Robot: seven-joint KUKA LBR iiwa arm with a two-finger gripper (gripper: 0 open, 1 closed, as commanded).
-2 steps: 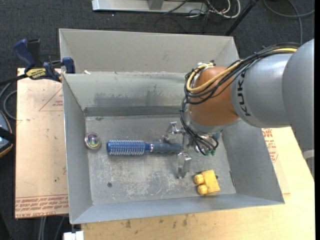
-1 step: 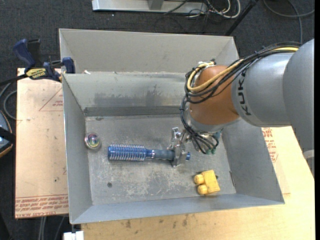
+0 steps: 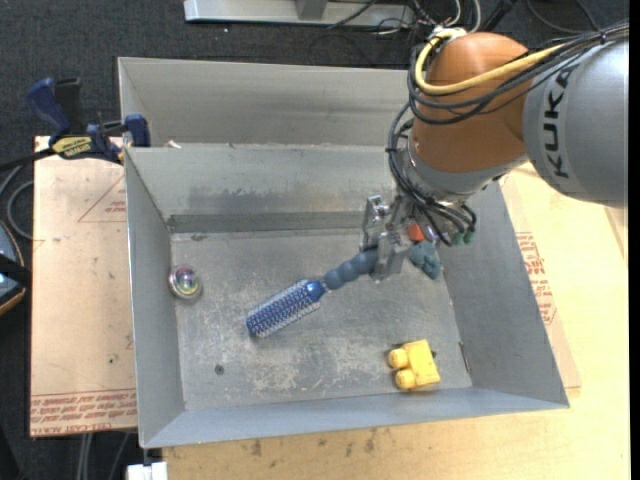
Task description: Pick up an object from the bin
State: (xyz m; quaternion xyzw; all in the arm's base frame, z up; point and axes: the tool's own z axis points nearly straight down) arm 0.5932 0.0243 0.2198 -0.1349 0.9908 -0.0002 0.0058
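The blue hairbrush (image 3: 290, 306) lies on the floor mid-bin, its long axis slanting from the bristle head at lower left up to the handle end at upper right, right at the gripper (image 3: 382, 261); whether the gripper is closed on it I cannot tell.

brush (image 3: 285, 308) across middle (slanting), floor (image 3: 270, 253) behind open
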